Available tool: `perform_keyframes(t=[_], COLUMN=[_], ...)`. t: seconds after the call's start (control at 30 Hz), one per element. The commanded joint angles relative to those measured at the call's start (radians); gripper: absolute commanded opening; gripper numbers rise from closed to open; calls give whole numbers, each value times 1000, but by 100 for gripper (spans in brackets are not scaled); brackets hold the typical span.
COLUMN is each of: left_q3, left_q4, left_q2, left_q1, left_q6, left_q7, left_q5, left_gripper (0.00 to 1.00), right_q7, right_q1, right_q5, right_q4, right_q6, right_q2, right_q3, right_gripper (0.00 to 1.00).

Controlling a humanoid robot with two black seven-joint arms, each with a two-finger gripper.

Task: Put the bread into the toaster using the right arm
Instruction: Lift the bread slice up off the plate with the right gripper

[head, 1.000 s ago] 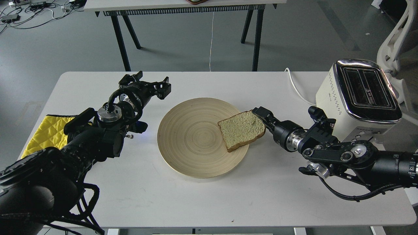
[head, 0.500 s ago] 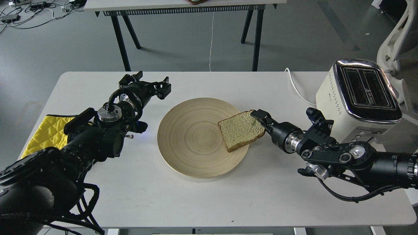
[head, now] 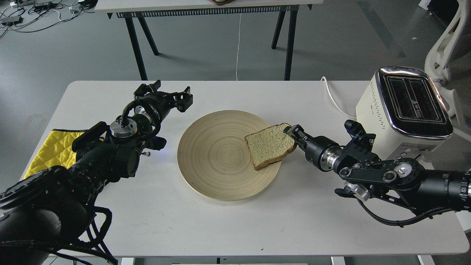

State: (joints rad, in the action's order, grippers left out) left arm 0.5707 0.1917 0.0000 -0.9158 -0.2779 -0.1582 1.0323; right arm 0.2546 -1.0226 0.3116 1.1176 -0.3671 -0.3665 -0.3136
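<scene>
**Bread gripped at plate edge, lift + transfer still to go**

Bread [head: 270, 146] sits on the right rim of the round wooden plate [head: 217, 154], hanging a bit over the edge twd the right arm. Looks tilted, gripper-side edge slightly up, but can't confirm it's clear of the plate. Right gripper [head: 291, 131] is at the slice's upper-right corner, fingers closed on the crust as far as the head view shows; contact patch is small and dark, so grip depth unclear.

Progress, my read: approach + grasp done, approx a third in. Left: lift off plate, carry right, turn slice upright, drop into a slot.

Toaster [head: 403, 110] stands at the far-right bench [head: 235, 221] edge, both slots open and dark, nothing in them. Its top sits well above the bread's level, so a fair climb is needed.

Room: bench btwn plate and toaster is bare except the white cord [head: 333, 97] behind. Main squeeze is the right arm's own elbow/wrist links, just beside the toaster's front face w/ the buttons. Chair [head: 447, 44] close behind toaster on the right.

Left gripper [head: 173, 98] hovers beyond the plate's left side, fingers spread, holding nothing, well apart from the transfer path. Yellow cloth [head: 51, 147] at left edge, irrelevant.
</scene>
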Motion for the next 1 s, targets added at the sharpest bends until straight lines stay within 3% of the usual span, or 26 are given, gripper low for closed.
perform_keyframes(t=[0.0, 0.2, 0.4, 0.67, 0.97], left_q3=[0, 0, 0, 0, 0], left_q4=[0, 0, 0, 0, 0], left_q2=[0, 0, 0, 0, 0], left_q1=[0, 0, 0, 0, 0], left_q6=[0, 0, 0, 0, 0], left_q7=[0, 0, -1, 0, 0], left_q5=[0, 0, 0, 0, 0], left_gripper=[100, 100, 100, 100, 100], right_q7=[0, -1, -6, -44, -86], right_q1=[-7, -16, -128, -350, -470], right_q5=[0, -2, -2, 33, 283], right_q4=[5, 10, 76, 131, 134], right_q6=[-7, -7, -10, -20, -9], right_q2=[-8, -80, -245, -495, -690], right_q3=[37, 183, 235, 107, -61], right_gripper=[7, 4, 2, 2, 2])
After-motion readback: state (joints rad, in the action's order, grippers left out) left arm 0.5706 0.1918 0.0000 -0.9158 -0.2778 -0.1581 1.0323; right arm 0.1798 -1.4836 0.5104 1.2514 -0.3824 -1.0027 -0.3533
